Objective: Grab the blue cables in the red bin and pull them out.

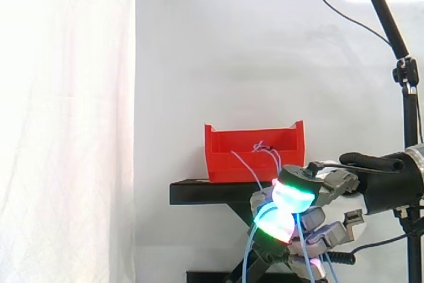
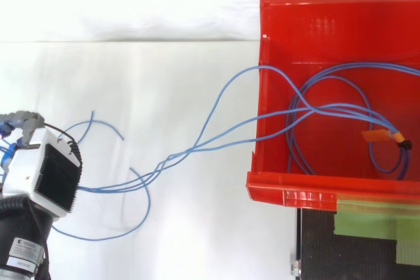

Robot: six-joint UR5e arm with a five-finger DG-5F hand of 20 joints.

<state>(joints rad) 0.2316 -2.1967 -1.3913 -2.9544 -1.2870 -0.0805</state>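
Hand (image 1: 331,187) sits low, below the top of the black stand (image 1: 199,192) and off its near edge. From above it is well apart from the red bin (image 2: 269,63), out to the bin's left.

Fingers (image 1: 295,193) clenched on the blue cables (image 2: 216,139); strands pass between the glowing pads and hang below them.

Cables: several strands run from the hand across open white ground, go up and over the bin's left wall, and touch its rim. The rest lies coiled on the bin floor, towards the right side. An orange tag (image 2: 379,136) sits on the coil near the bin's right side. Loose ends loop around the hand (image 2: 42,168) in the top view.

The bin stands on the stand top, its front wall near the stand's front edge. Green tape (image 2: 367,218) sits on the stand just beside the bin's lower rim.

Room: open between hand and bin, only cable crossing it. A camera pole (image 1: 411,97) stands at the right edge of the side view, behind the arm.
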